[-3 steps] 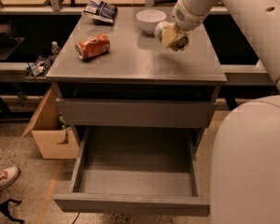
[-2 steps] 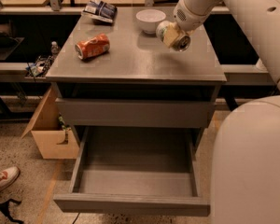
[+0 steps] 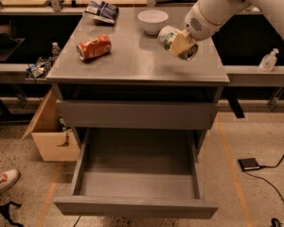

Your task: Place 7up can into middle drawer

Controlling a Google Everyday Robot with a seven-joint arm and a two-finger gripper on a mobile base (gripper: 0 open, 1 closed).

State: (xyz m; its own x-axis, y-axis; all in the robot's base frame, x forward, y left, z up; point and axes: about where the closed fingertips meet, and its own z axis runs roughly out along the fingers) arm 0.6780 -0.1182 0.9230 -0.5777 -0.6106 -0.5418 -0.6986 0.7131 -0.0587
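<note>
Over the last second the end effector (image 3: 179,45) has moved toward the front of the surface (image 3: 132,63). It stays clamped on the 7up can (image 3: 165,34), which hangs tilted above the right side of the top. The carry has barely begun, I judge. The middle drawer (image 3: 137,174) stands pulled out below. 1 orange can (image 3: 93,47) lies at the left, and a white bowl (image 3: 153,21) sits just behind the held can. The surface's front edge and the closed drawer front (image 3: 137,113) must be cleared first.

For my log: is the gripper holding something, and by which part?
Yes. The gripper holds the 7up can across the middle of its side, tilted, above the cabinet top.
</note>
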